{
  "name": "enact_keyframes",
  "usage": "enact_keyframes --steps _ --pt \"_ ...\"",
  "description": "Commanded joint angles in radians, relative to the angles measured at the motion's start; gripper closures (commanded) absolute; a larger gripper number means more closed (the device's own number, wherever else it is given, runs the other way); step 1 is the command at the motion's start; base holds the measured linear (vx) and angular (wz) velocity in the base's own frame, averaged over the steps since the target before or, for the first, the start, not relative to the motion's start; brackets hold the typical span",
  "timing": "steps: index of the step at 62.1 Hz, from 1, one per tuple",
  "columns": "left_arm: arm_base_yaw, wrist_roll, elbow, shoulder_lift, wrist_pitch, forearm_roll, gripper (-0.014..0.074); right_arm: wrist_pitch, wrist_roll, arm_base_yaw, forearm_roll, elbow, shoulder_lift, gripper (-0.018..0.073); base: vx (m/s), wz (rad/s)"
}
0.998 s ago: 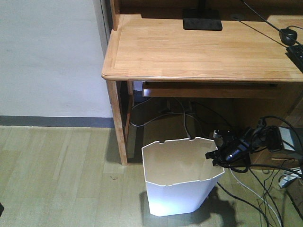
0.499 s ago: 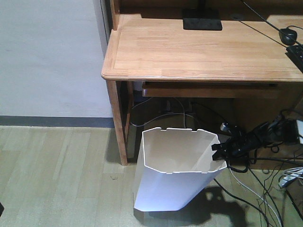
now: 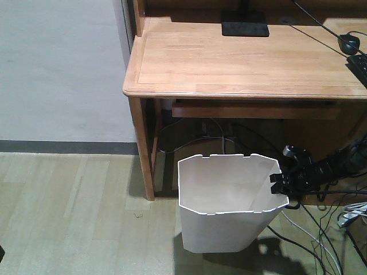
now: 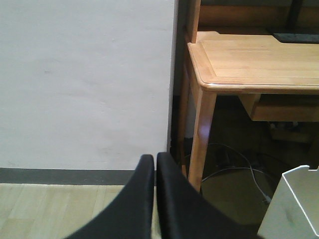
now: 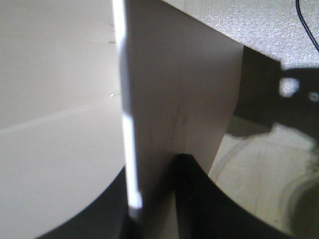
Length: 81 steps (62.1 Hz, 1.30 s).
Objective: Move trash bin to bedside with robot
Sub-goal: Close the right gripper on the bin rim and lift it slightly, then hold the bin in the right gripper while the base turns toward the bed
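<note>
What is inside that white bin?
Only bare inner walls show in the bin. Its floor is hidden behind the near wall, so small litter there cannot be ruled out. The right gripper clamps its rim.

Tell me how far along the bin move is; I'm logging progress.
Done: the right gripper is clamped on the trash bin rim. In hand: the bin is by the wooden desk. Left: the whole carry; no bed shows in any view.
</note>
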Motion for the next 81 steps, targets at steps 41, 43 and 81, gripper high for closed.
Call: enact_keyframes --steps 41,43,81 --pt "0.000 -0.010 0.012 -0.014 -0.083 -0.003 0.0602 0.266 -0.101 -0.002 0.111 0.082 -0.169 0.0564 0.00 0.00" --pt "0.000 -0.010 0.012 -0.014 -0.083 -0.003 0.0602 0.266 -0.101 -0.002 0.111 0.082 -0.169 0.0564 0.00 0.00" --pt "0.000 -0.010 0.012 -0.014 -0.083 -0.003 0.0602 0.265 -0.101 -0.002 0.111 0.082 -0.169 0.0564 0.00 0.00"
